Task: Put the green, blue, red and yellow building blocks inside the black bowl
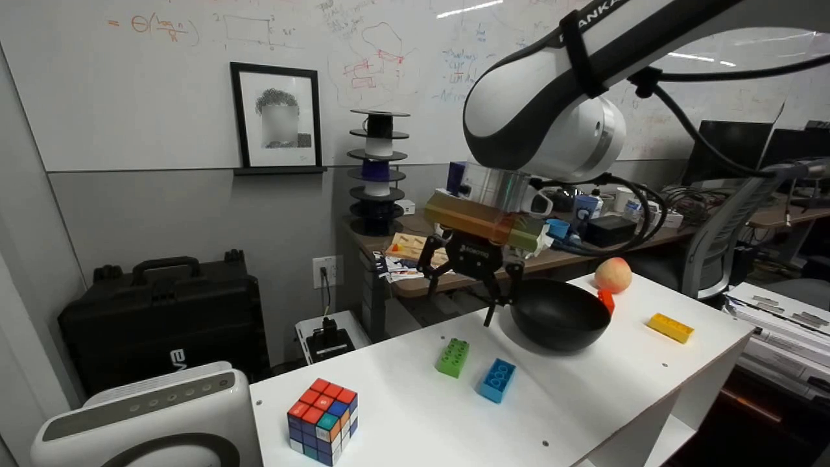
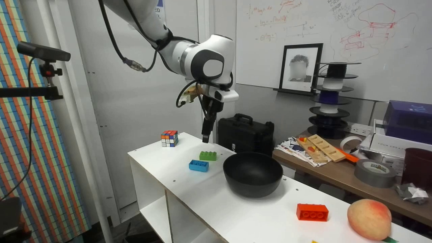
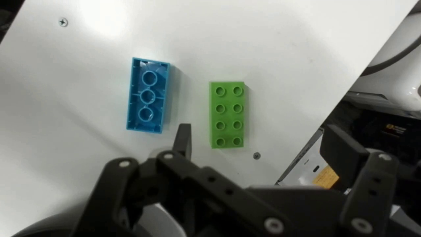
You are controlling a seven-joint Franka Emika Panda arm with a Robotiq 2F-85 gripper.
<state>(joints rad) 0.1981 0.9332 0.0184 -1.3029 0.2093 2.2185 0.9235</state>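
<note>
Widely splayed, empty tool (image 3: 263,141)

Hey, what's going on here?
A white robot arm hangs its open black claw, with nothing in it, near the green plastic block. That, the upturned blue plastic block, red plastic block and yellow plastic block all lie on a white tabletop; none is yet inside the round black bowl meant for them.

White bench (image 1: 415,415) bears bowl (image 2: 253,187), puzzle cube (image 1: 323,421), peach (image 2: 369,219) and four blocks (image 1: 452,357) (blue one (image 3: 148,95) upturned).

Puzzle cube (image 2: 169,138) and peach (image 2: 369,218) lie well apart.
</note>
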